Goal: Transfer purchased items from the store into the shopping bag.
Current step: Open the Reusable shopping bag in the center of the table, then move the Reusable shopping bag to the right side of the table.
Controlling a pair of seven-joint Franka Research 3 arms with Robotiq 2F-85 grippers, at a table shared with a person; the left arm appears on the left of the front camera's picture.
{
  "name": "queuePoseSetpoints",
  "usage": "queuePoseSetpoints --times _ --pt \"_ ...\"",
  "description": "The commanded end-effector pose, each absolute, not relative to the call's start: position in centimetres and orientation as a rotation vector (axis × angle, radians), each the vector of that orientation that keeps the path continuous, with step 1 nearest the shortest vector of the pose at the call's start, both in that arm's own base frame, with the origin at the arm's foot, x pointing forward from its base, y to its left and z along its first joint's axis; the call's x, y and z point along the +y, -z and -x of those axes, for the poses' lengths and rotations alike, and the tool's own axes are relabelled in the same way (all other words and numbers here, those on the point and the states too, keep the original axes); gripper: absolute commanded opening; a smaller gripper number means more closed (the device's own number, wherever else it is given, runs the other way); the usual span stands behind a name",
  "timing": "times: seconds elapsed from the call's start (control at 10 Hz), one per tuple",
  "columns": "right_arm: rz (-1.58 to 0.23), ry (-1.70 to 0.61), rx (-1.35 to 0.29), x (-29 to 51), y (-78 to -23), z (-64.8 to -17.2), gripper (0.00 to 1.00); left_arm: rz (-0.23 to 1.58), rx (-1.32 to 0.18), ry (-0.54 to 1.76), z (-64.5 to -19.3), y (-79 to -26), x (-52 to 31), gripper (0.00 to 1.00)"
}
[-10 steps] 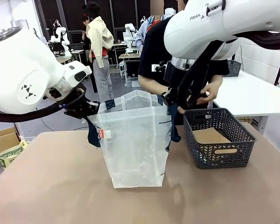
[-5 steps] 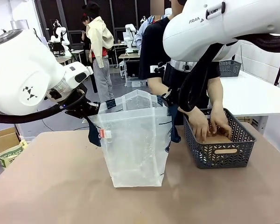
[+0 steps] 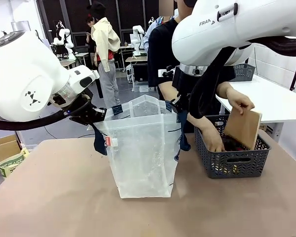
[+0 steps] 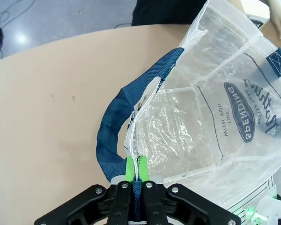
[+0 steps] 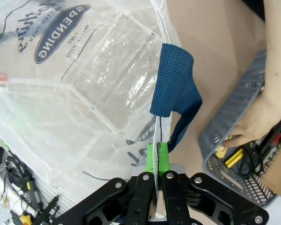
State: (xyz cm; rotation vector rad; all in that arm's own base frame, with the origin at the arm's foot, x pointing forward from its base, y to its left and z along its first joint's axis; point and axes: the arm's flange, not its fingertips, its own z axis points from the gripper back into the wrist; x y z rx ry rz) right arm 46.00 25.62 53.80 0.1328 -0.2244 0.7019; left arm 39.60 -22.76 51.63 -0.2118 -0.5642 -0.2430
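The shopping bag [image 3: 145, 148], translucent white with navy handles, stands open at the table's middle. My left gripper [image 3: 96, 118] is shut on the bag's left rim beside the red tag. In the left wrist view that gripper [image 4: 136, 168] pinches the plastic edge under the navy handle [image 4: 117, 136]. My right gripper [image 3: 180, 106] is shut on the right rim. The right wrist view shows this gripper [image 5: 157, 152] clamping the bag's edge below the other handle [image 5: 175, 89]. Small items [image 5: 234, 157], yellow and red, lie in the grey mesh basket [image 3: 232, 163].
A person stands behind the basket. One hand [image 3: 239, 101] tilts a brown cardboard sheet [image 3: 242, 127] up out of it. The other hand [image 3: 214, 143] reaches inside. A second basket [image 3: 246, 71] sits on the white table at the far right.
The person's hands went down into the basket, then one lifted the cardboard sheet up on edge, uncovering the items beneath. Both arms and the bag have stayed still.
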Motion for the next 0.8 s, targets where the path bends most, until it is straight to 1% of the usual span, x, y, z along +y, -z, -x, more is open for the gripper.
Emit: queuePoseSetpoints --times 0.0,0.7 --pt "-0.133 -0.699 -0.217 25.49 -53.81 -46.00 0.00 0.212 -0.565 0.235 -39.49 -51.62 -22.61 0.00" --pt "-0.133 -0.699 -0.217 25.49 -53.81 -46.00 0.00 0.212 -0.565 0.235 -39.49 -51.62 -22.61 0.00"
